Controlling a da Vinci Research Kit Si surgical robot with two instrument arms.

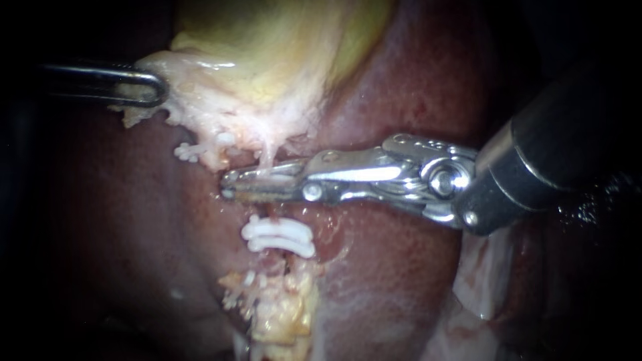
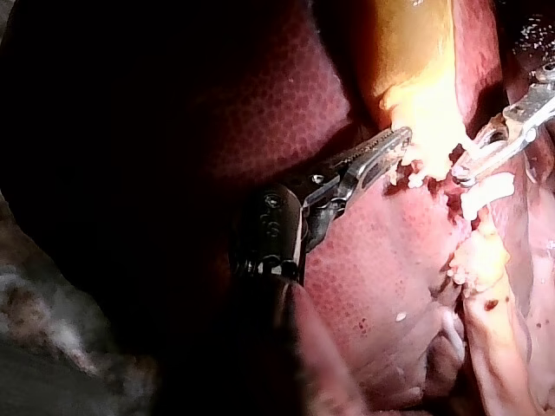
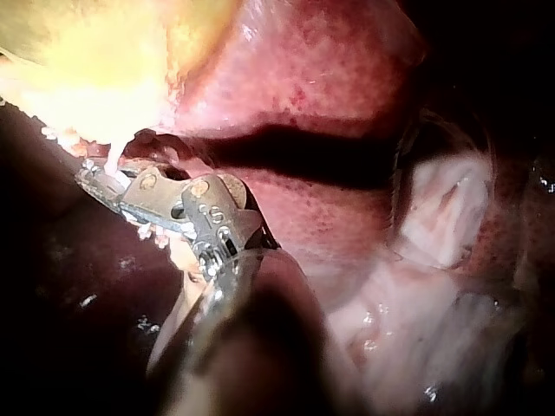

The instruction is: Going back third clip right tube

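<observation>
Mottled red liver (image 1: 391, 267), yellow gallbladder (image 1: 281, 47), ribbed white clips (image 1: 277, 237), steel right instrument (image 1: 232, 185)

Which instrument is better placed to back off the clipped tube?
Right: the right instrument spans the tube above the clips; the left instrument is apart, gripping the gallbladder.

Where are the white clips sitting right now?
Endoscope view, centre: the white clips lie side by side just below the right instrument, above a lump of yellowish tissue.
</observation>
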